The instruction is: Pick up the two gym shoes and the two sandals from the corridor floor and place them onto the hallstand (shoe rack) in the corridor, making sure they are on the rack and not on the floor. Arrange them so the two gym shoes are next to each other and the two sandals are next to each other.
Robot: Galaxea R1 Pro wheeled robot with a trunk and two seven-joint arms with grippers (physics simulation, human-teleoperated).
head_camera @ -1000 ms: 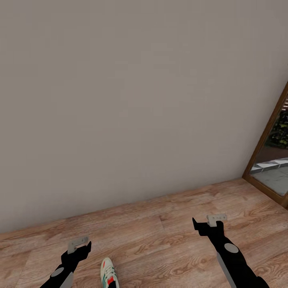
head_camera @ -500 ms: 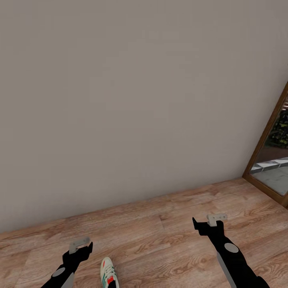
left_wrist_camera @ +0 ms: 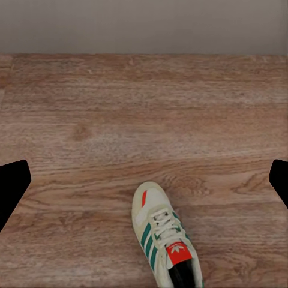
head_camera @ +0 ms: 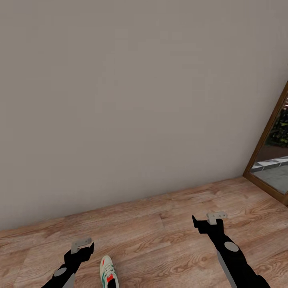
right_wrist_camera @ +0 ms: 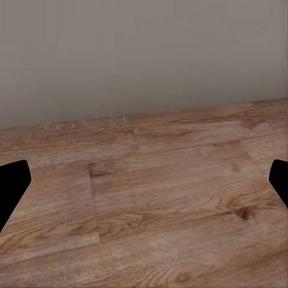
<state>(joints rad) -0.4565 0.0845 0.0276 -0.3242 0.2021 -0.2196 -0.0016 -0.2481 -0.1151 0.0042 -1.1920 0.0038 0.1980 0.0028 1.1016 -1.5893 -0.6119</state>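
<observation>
One gym shoe (left_wrist_camera: 164, 239) lies on the corridor floor (head_camera: 160, 236), between and just short of the left gripper (head_camera: 82, 244) fingers, which are spread wide, gripping nothing. The right gripper (head_camera: 208, 219) fingers are likewise spread over bare planks.

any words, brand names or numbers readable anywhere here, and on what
No readable text anywhere.
gym shoe: the red tongue patch carries a small white mark, too blurred to read.
wall, floor and wooden frame: no lettering.
</observation>
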